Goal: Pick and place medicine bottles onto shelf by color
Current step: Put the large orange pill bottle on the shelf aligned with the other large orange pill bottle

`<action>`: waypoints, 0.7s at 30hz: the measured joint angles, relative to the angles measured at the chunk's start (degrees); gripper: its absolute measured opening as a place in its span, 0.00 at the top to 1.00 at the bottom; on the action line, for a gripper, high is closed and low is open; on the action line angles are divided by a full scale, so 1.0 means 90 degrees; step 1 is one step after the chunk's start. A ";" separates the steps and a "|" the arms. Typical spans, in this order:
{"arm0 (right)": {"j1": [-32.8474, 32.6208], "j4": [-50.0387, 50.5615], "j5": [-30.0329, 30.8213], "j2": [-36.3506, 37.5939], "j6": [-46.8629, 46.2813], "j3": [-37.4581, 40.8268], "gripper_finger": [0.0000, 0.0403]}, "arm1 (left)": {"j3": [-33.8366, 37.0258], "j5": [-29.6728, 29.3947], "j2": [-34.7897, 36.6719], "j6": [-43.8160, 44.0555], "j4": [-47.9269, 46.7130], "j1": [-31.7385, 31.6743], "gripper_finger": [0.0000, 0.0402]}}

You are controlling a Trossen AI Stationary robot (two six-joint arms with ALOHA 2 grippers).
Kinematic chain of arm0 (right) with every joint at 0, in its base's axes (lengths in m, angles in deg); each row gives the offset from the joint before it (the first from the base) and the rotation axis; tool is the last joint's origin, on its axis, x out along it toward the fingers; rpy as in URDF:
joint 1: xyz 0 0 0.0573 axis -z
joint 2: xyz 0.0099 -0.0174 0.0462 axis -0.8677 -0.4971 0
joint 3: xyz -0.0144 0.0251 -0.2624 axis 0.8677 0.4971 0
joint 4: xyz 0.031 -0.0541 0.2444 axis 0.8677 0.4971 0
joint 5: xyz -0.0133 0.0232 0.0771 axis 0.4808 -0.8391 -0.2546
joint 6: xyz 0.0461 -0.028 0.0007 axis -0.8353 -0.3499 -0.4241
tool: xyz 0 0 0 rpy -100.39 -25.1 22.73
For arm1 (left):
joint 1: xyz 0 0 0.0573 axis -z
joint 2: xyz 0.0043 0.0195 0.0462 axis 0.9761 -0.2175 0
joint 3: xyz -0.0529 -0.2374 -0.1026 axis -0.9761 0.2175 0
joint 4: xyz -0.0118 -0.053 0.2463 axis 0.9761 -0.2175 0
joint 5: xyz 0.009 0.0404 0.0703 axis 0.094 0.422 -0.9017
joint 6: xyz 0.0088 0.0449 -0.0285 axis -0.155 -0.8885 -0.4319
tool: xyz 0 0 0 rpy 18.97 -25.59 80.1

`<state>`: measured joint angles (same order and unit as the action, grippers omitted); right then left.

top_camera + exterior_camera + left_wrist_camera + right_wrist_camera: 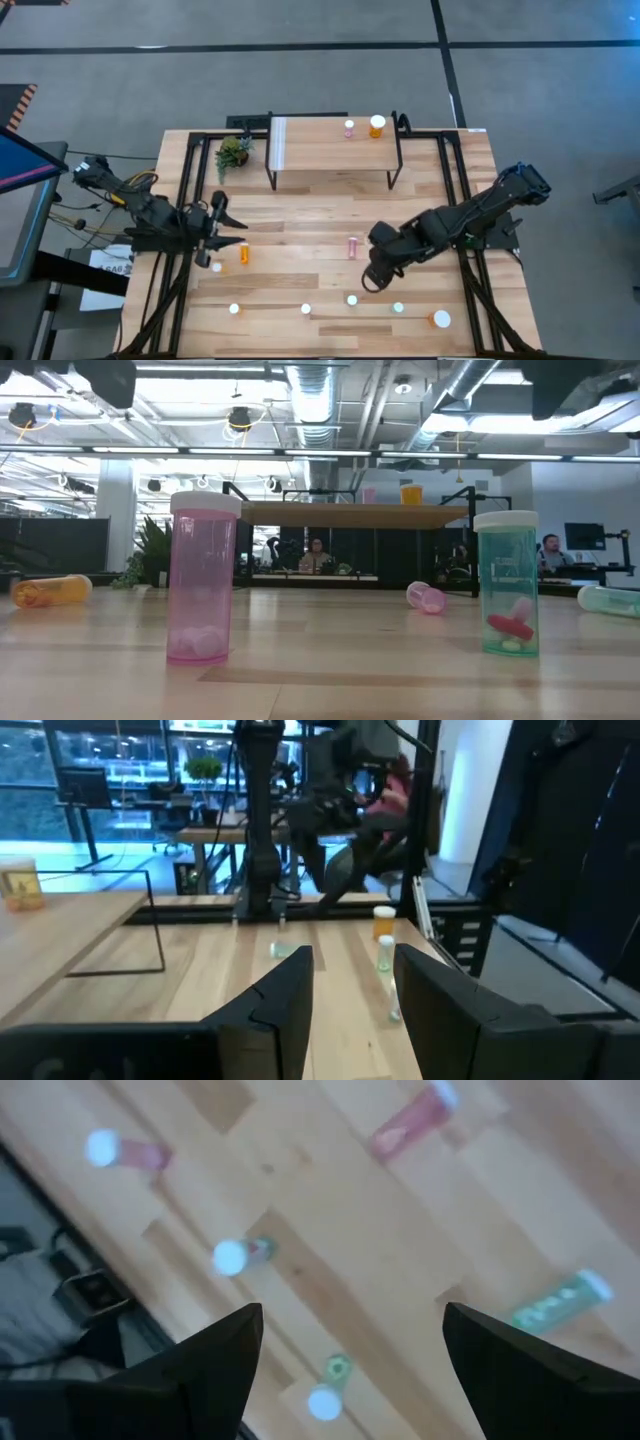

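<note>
The light-wood shelf [330, 145] on thin black legs stands at the table's far edge, carrying a pink vial [349, 128] and a larger orange bottle [377, 126]. My right gripper [373, 281] hangs spread and empty above white-capped teal vials [352, 300] near the front. A pink vial [352, 247] lies beside it. My left gripper [214, 240] waits, partly closed, near a toppled orange vial [243, 255].

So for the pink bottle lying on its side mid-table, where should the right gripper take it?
Across the middle of the pink bottle, coming straight down. It lies flat with its length running toward the shelf, so the open right gripper should probably close across its round sides, not its ends.
</note>
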<state>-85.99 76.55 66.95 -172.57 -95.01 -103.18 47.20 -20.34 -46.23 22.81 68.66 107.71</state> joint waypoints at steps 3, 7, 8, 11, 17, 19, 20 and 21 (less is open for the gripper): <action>-0.0332 -0.0137 -0.0001 -0.0210 0.0030 0.0003 0.18 | 0.0000 -0.0012 0.0036 0.0003 -0.0002 -0.0005 0.68; -0.0837 -0.0366 -0.0116 -0.0606 0.0049 0.0007 0.18 | 0.0005 -0.0099 -0.0005 -0.0099 0.0005 -0.0006 0.68; -0.0951 -0.0376 -0.0273 -0.0687 0.0049 0.0007 0.18 | 0.0005 -0.0174 -0.0029 -0.0140 0.0042 -0.0003 0.68; -0.1301 -0.0396 -0.0610 -0.0858 -0.0069 0.0005 0.18 | 0.0005 -0.0363 -0.0083 -0.0228 0.0194 -0.0011 0.68; -0.2207 -0.0154 0.0496 -0.0713 -0.1312 0.0006 0.18 | 0.0005 -0.0604 -0.0242 -0.0551 0.0497 -0.0011 0.68; -0.2609 0.0318 0.0692 -0.0599 -0.2092 0.0005 0.18 | 0.0005 -0.0623 -0.0323 -0.0582 0.0608 -0.0013 0.68; -0.2810 0.0546 0.0689 -0.0570 -0.2487 0.0005 0.19 | 0.0005 -0.0629 -0.0365 -0.0586 0.0645 -0.0017 0.68; -0.3013 0.0707 0.0687 -0.0561 -0.2890 0.0005 0.19 | 0.0005 -0.0656 -0.0408 -0.0611 0.0673 -0.0016 0.68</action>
<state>-113.11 82.92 73.13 -177.61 -121.03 -103.14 47.24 -26.25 -49.91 17.31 74.72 107.57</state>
